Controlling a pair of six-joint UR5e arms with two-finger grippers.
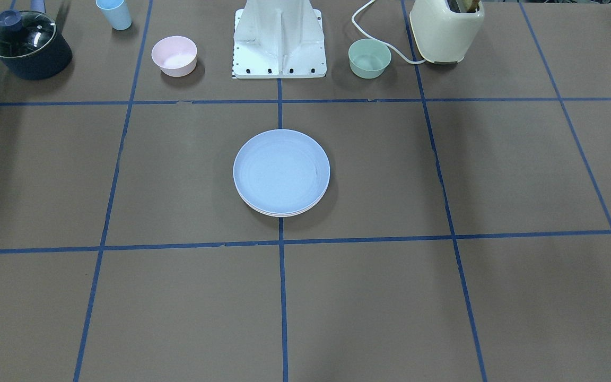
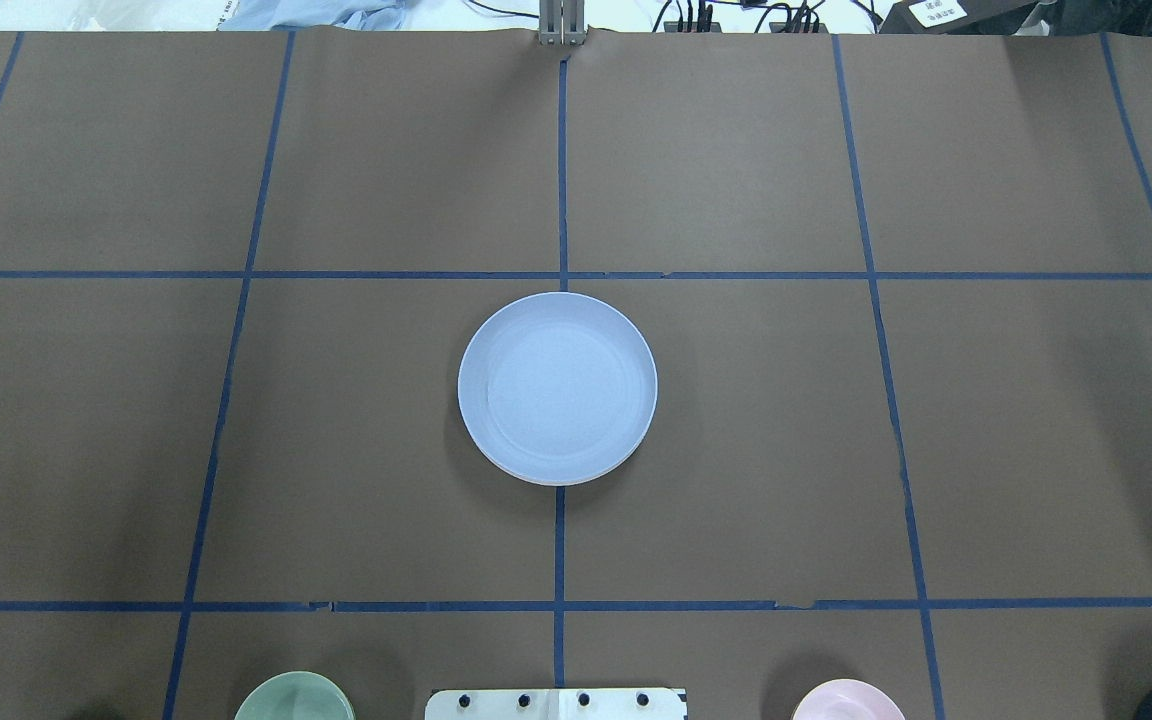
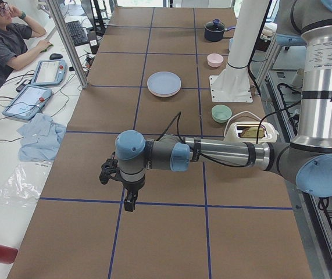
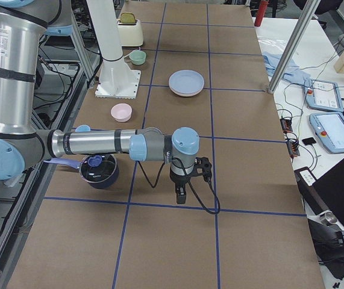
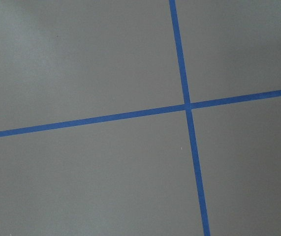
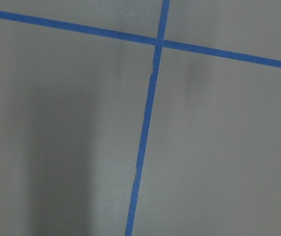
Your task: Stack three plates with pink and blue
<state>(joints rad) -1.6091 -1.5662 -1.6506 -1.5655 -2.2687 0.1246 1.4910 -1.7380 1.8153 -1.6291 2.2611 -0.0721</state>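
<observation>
Nearest in the left side view, the left gripper (image 3: 129,200) is seen hanging above the table (image 3: 166,238) with nothing in it; how far its jaws are parted cannot be told. The same holds for the right gripper (image 4: 181,194) in the right side view. The stack of plates (image 1: 281,175) is laid flat at the table's centre, well apart from both grippers, with the light blue plate (image 2: 557,385) uppermost, hollow upward; being round, it has no long axis. Paler rims (image 1: 282,214) beneath are shown clearly only by the front-facing view. Only tape lines (image 5: 184,105) are shown by the wrist cameras.
</observation>
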